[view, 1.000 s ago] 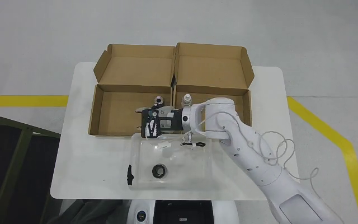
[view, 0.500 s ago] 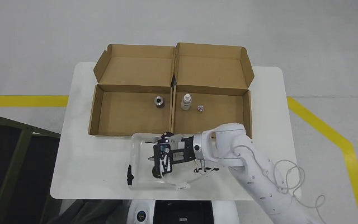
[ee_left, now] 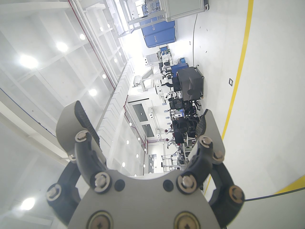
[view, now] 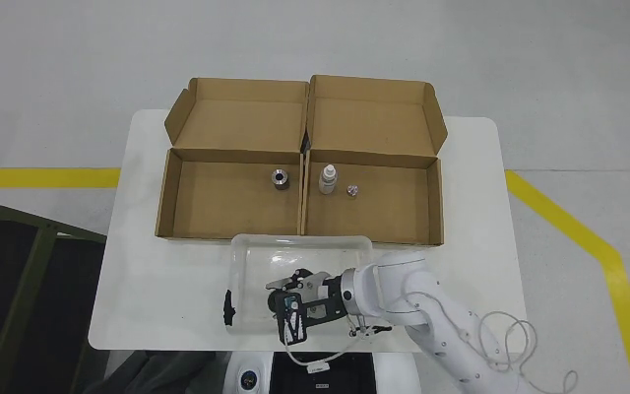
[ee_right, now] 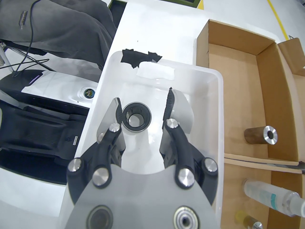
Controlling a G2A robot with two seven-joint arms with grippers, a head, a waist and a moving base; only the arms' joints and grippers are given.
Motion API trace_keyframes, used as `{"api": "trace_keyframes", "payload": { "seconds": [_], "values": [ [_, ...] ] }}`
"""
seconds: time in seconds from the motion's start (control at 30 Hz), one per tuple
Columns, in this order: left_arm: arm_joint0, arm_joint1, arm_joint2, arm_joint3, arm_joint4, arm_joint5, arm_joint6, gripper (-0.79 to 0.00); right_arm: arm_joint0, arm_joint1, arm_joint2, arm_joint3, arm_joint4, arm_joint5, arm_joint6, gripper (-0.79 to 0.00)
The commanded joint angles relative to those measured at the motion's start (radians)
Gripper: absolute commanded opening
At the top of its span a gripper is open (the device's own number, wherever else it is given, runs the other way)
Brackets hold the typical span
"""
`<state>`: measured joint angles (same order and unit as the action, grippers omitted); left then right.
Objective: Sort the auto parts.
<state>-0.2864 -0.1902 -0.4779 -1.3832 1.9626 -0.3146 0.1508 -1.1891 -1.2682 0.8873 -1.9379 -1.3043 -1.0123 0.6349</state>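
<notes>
Since a second ago our right arm has swung back from the cardboard boxes [view: 217, 202] to the clear tray [ee_right: 220, 89]. Our right gripper [ee_right: 144, 104] now hangs, fingers apart, above the black bearing ring [ee_right: 137, 119] on the tray floor. The ring lies below, off towards one pad, so we should centre it before closing. Tray walls don't yet crowd sideways moves; lifting straight up looks free. Our left gripper [ee_left: 143, 117] is spread, holding nothing.
</notes>
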Motion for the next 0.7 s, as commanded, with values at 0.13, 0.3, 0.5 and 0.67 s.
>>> {"api": "trace_keyframes", "payload": {
  "seconds": [0.13,0.3,0.5,0.67],
  "values": [
    [0.000,0.000,0.000,0.000,0.000,0.000,0.000,0.000,-0.007,0.016,-0.004,0.003,-0.038,0.000,-0.015,-0.413],
    [0.000,0.000,0.000,0.000,0.000,0.000,0.000,0.000,-0.005,0.026,-0.006,0.027,-0.069,0.000,-0.037,-0.403],
    [0.000,0.000,0.000,0.000,0.000,0.000,0.000,0.000,0.007,0.035,-0.015,0.055,-0.096,0.000,-0.059,-0.357],
    [0.000,0.000,0.000,0.000,0.000,0.000,0.000,0.000,0.017,0.039,-0.035,0.087,-0.096,0.002,-0.073,-0.262]
  ]
}}
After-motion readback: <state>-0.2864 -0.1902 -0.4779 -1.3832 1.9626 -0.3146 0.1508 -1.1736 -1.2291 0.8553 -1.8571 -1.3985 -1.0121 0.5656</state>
